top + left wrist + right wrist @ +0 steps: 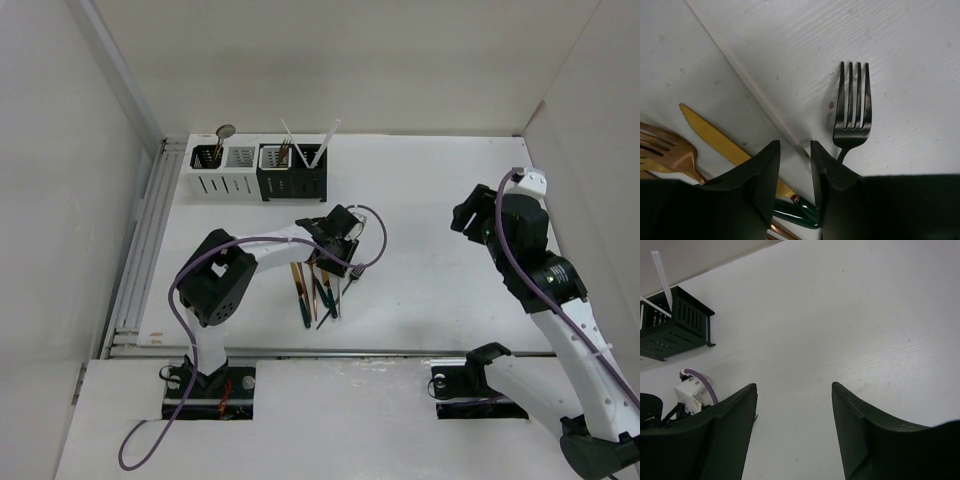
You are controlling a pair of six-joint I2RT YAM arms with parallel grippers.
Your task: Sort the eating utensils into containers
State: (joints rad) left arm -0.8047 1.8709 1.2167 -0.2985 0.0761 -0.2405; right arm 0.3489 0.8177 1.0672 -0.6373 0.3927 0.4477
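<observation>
Several utensils (315, 292) lie in a loose pile on the table's middle. My left gripper (333, 262) hangs low over them, open with a narrow gap. In the left wrist view its jaws (794, 144) straddle a thin white stick (747, 82) lying diagonally. A black fork (854, 110) lies to the right, a gold knife (715, 135) and a copper fork (665, 150) to the left, and a dark green handle (795, 210) under the fingers. The row of caddies, white (222, 172) and black (292, 172), holds a few utensils and white sticks. My right gripper (467, 215) (794, 387) is open and empty.
The black caddy (675, 325) with a white stick (662, 272) shows far left in the right wrist view, with the left arm's wrist (692, 390) below it. A purple cable (375, 235) loops by the left wrist. White walls enclose the table.
</observation>
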